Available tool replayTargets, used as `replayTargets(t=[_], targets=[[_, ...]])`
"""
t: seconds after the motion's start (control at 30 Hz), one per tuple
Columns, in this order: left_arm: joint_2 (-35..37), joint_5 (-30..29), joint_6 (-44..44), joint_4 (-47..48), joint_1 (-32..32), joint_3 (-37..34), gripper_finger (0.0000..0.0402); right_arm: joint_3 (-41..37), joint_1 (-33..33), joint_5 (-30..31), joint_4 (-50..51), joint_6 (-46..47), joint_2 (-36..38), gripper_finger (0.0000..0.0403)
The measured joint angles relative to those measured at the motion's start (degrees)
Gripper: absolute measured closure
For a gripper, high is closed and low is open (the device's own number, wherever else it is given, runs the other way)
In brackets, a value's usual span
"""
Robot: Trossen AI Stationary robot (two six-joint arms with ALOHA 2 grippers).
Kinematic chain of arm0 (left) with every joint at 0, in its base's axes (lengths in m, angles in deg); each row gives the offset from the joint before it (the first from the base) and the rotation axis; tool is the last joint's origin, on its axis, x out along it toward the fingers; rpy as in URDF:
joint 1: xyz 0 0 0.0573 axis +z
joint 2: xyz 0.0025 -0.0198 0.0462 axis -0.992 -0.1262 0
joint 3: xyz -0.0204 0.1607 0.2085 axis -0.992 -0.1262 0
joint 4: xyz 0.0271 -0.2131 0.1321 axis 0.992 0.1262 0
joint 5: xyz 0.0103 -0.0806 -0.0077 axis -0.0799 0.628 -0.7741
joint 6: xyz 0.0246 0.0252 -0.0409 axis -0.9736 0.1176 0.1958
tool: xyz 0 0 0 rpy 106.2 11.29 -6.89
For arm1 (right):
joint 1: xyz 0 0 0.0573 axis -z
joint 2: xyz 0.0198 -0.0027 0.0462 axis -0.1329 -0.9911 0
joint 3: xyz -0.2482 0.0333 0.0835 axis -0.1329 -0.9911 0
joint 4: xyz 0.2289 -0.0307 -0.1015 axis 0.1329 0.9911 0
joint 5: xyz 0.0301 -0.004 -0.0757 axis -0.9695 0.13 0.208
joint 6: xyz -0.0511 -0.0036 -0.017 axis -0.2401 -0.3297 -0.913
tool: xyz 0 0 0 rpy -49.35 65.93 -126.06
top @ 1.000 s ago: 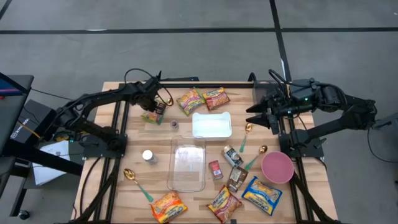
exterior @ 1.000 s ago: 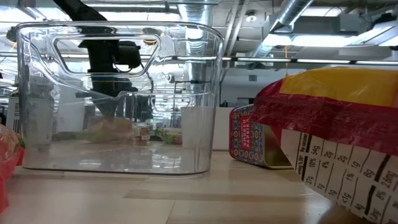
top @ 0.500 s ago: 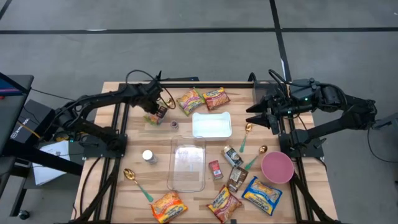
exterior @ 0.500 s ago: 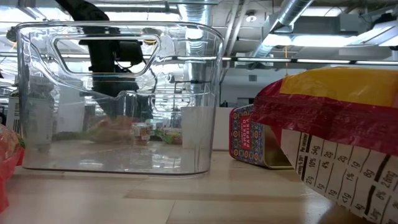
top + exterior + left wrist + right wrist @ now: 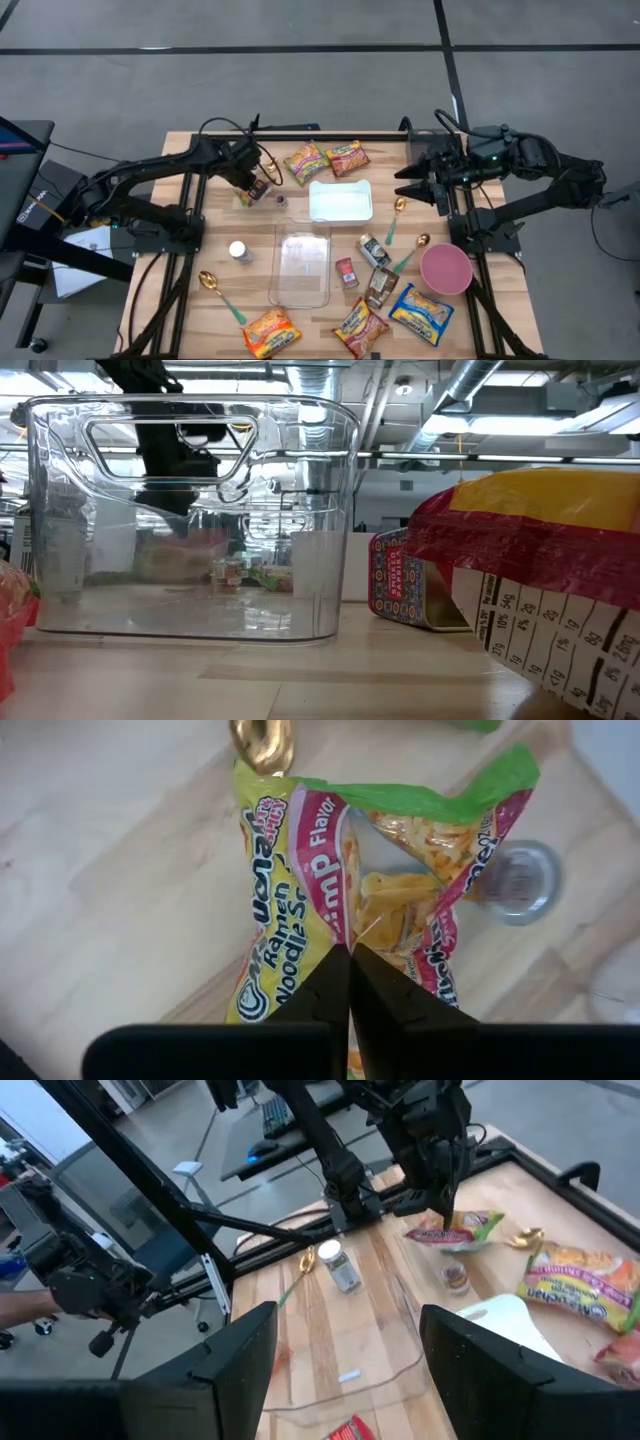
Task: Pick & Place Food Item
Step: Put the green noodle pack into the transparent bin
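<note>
Two arms worked over the table (image 5: 215, 300). At its far left, the left end effector (image 5: 253, 186) had its fingers clamped together on a ramen packet (image 5: 370, 910), which seemed lifted just off the wood, though the overhead angle left that uncertain. A small jar (image 5: 281, 200) stood just beside it and a clear bin (image 5: 301, 264) lay nearer the middle. At the far right edge, the right end effector (image 5: 404, 184) hung with fingers apart, empty.

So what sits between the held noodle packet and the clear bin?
In the high view, only a small round jar on bare wood lies between the noodle packet in the left gripper and the clear bin.
</note>
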Motion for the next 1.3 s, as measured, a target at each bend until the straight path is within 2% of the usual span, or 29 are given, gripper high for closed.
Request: replayTargets(t=[0.33, 0.47, 0.7, 0.93, 1.3], targets=[[8.36, 4.21, -0.46, 0.24, -5.34, 0.02, 0.0401, 0.0, 2.38, 0.0, -1.0, 0.02, 0.0, 0.0162], [10.97, 7.43, -1.63, -0.18, -9.41, 0.04, 0.0401, 0.0, 3.36, 0.0, -0.97, 0.04, 0.0, 0.0162], [12.85, 7.28, -1.7, 0.02, -17.48, 4.34, 0.0401, 0.0, 4.13, 0.0, -1.49, 0.17, 0.0, 0.0162], [8.83, 4.4, -3.37, -0.04, -25.21, 13.56, 0.0401, 0.0, 4.11, 0.0, -3.18, 0.15, 0.04, 0.0162], [-5.0, 2.2, -6.63, 7.37, -35.1, 29.44, 0.0401, 0.0, 4.11, 0.02, -3.2, 0.17, 0.09, 0.0162]])
